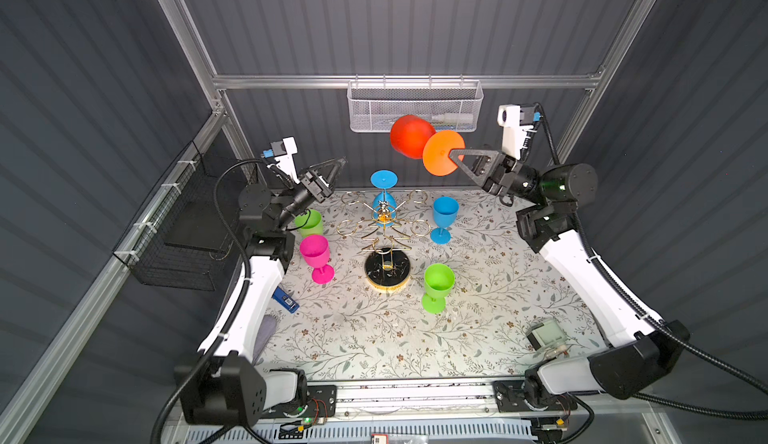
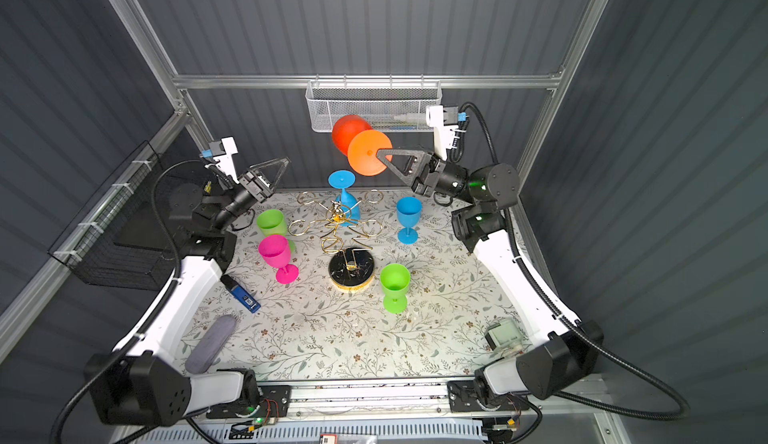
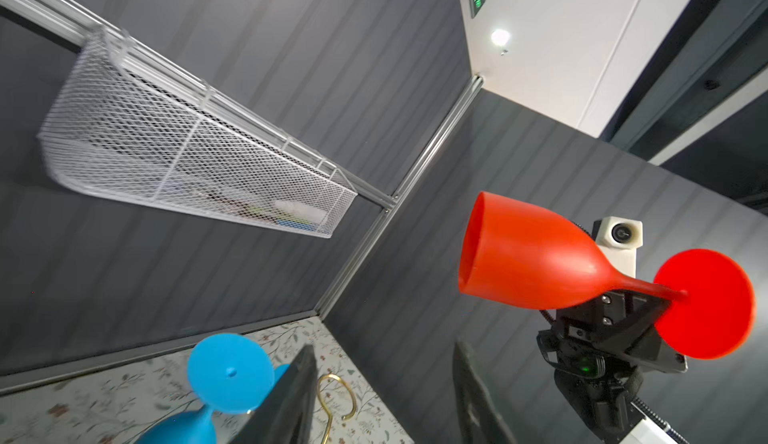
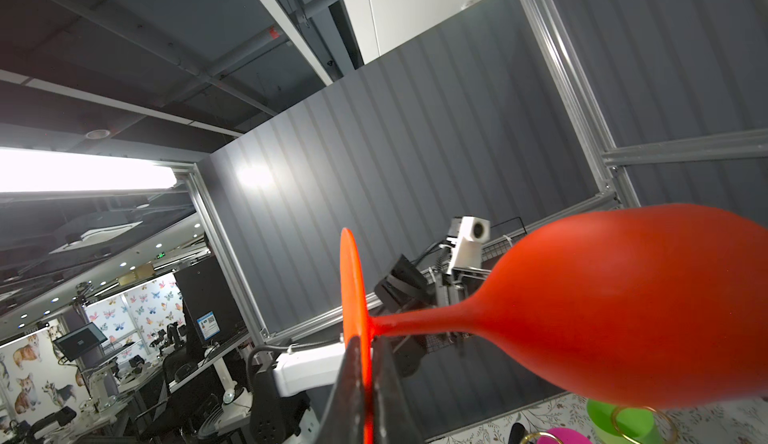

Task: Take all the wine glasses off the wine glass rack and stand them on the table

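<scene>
My right gripper is shut on the round foot of an orange-red wine glass. The glass lies sideways in the air, high above the back of the table and clear of the wine glass rack. The gold wire rack stands on its black round base. A blue wine glass hangs upside down on a back arm. My left gripper is open and empty, left of the rack's top.
Upright glasses stand around the rack: blue, green, pink and another green. A white mesh basket hangs on the back wall behind the held glass. A black wire basket hangs at the left.
</scene>
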You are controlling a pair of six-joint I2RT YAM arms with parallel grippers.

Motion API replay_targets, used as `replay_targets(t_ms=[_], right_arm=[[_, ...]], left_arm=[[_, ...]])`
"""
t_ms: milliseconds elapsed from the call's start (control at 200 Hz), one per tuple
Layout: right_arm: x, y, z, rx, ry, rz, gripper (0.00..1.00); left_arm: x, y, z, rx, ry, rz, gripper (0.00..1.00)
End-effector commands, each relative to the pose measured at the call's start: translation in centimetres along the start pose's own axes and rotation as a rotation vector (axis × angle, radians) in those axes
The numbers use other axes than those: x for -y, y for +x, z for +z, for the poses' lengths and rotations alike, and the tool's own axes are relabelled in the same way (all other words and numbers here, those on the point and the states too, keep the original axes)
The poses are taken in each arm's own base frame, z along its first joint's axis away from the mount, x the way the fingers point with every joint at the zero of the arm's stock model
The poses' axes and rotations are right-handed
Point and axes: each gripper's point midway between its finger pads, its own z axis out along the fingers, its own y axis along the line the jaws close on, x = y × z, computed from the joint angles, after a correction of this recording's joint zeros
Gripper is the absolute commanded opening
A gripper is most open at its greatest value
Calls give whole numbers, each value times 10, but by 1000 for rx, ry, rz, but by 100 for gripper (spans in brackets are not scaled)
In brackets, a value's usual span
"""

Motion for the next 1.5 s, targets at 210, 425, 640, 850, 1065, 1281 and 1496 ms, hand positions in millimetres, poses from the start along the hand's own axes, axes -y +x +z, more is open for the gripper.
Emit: replay_targets(t_ms=[210,425,640,850,1065,1281,1496], right_arm=[[-31,-3,7,-10,-74,-49,0],[-29,3,18,-35,-107,-34,0],[-29,8,24,-53,-126,-20,0],[-33,11,24,-61,-136,-19,0],[-38,12,22,-62,-138,-20,0],[-42,14,24,-64,-146,-15,0],[-38,18,25,-65,-145,-1,0]], left_arm=[[91,-5,8,-76,502,18,46],[101,19,23,-160,559,5,46],[98,28,30,-180,570,-4,45],[110,21,31,-176,598,39,45],[105,20,32,-169,591,36,46],[107,18,33,-158,596,37,47],[115,15,31,-145,611,87,44]])
